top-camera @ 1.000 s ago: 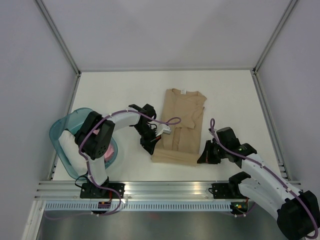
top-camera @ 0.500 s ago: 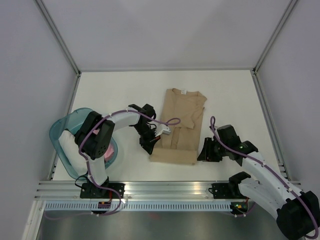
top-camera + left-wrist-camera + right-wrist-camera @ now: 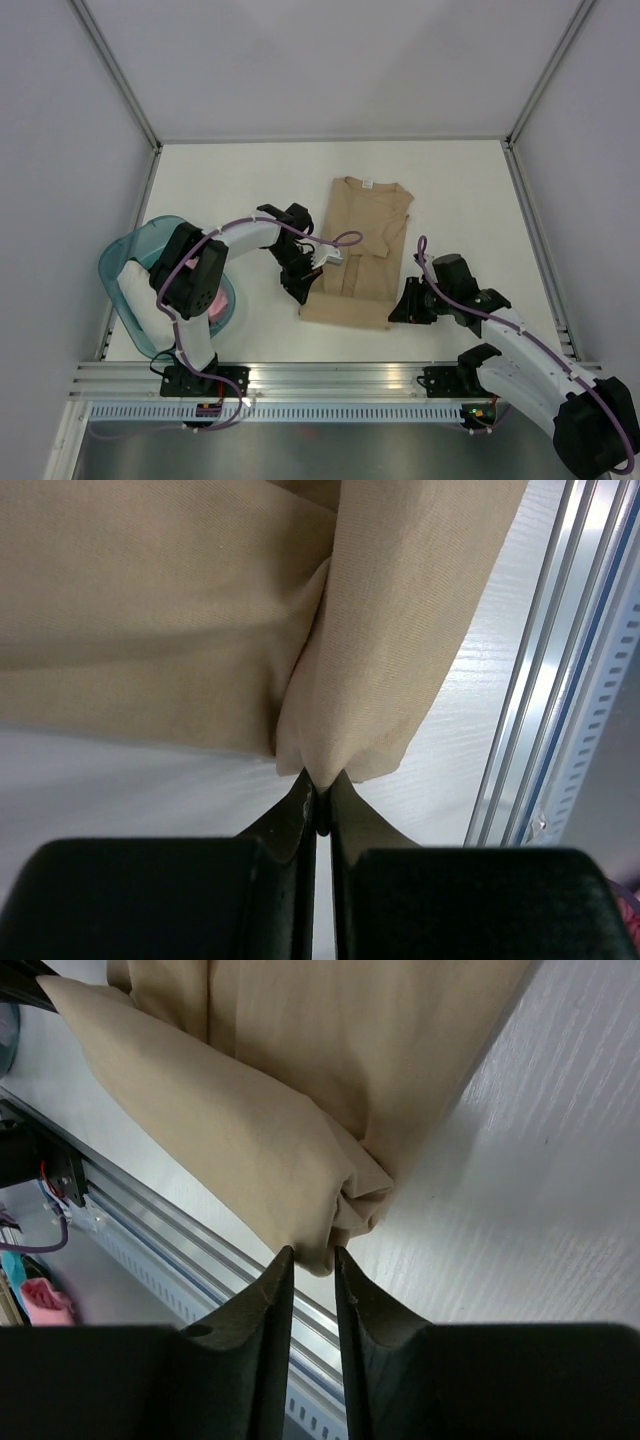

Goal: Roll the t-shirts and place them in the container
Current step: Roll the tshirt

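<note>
Seen from above, both arms reach low over the bench (image 3: 470, 200). The left fingers (image 3: 302, 288) and right fingers (image 3: 397, 306) sit at the near corners of the tan t-shirt (image 3: 365, 235), which lies flat mid-bench. A teal basket (image 3: 120, 270) at the left holds a pink bundle (image 3: 218, 300). In the left wrist view, the left fingers (image 3: 318, 798) are pressed together on the tan t-shirt (image 3: 150, 600) at a hem corner. In the right wrist view, the right fingers (image 3: 285, 1265) are closing on the tip of the rolled hem of the tan t-shirt (image 3: 250, 1130).

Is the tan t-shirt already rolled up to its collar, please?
No, the tan t-shirt has only its near hem turned over, pinched by the left gripper, and the rest lies flat.

We see the right end effector (image 3: 397, 306) and the left end effector (image 3: 299, 284) have barely moved, staying at the tan t-shirt (image 3: 365, 240) hem.
</note>
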